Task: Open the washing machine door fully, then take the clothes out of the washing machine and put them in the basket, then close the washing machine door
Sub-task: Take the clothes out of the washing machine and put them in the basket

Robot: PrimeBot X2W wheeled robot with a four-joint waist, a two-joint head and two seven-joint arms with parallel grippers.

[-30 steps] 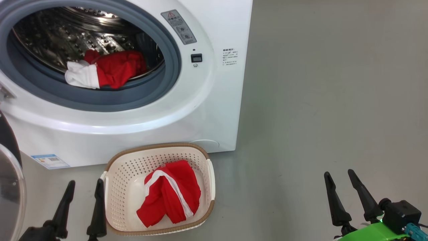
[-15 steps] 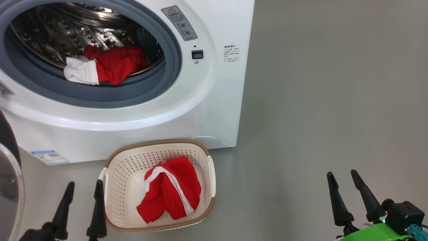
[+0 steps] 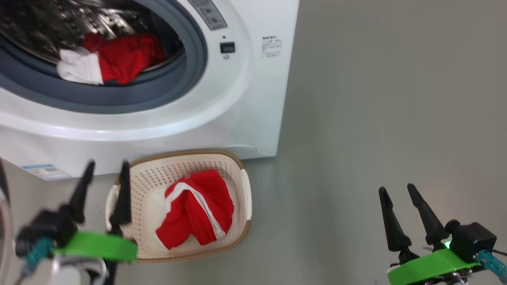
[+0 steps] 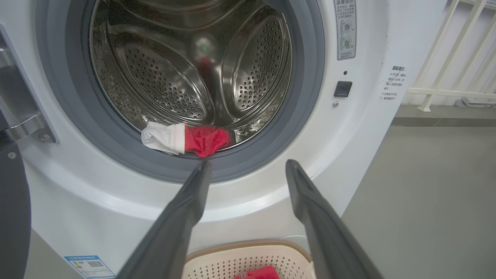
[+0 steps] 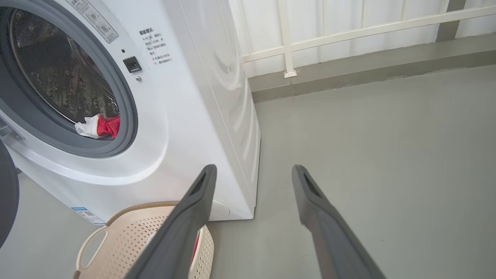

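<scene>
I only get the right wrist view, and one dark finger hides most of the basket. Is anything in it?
Observer: Yes. From the head view, a red garment with a white stripe lies crumpled in the basket.
Operator: Where's the other arm? I see none.
Observer: The left gripper is open. It hangs above the basket's left end, with its fingers pointing toward the washing machine.
Operator: I just see a scrap of red in the opening. Is more laundry deeper inside?
Observer: The left wrist view looks straight in. One red and white bundle sits at the front lip, and the drum behind it is bare steel.
</scene>
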